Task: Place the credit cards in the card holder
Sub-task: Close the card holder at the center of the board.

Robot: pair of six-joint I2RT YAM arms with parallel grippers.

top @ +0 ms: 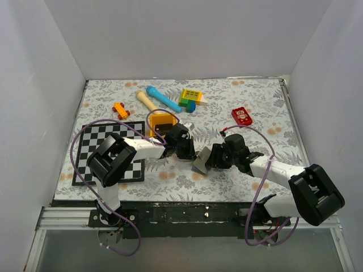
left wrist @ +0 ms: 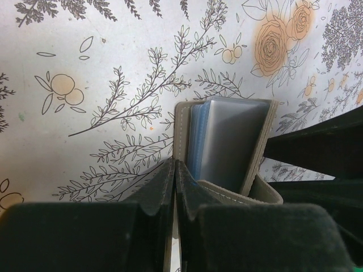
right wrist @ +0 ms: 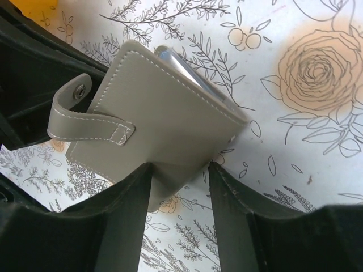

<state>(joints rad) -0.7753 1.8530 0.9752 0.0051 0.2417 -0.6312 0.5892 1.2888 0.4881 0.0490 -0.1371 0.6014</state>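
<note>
My left jaws are shut tight on one cover of the open wallet (left wrist: 227,141), over the table (left wrist: 85,56). The wallet's corner lies between my right jaws; whether they grip it I cannot tell.

1. Top view: even, diffuse light from overhead. The white walls are bright, the table (top: 258,105) shows no glare, and only short, soft shadows lie beneath the arms.
2. Left wrist view: the card holder (left wrist: 227,141) and the printed cloth are sharp. The left fingers (left wrist: 153,192) form a dim, soft-edged foreground mass.
3. Right wrist view: the stitching is crisp. The right fingers (right wrist: 119,226) are underexposed, and a faint shadow lies on the cloth below the card holder.
</note>
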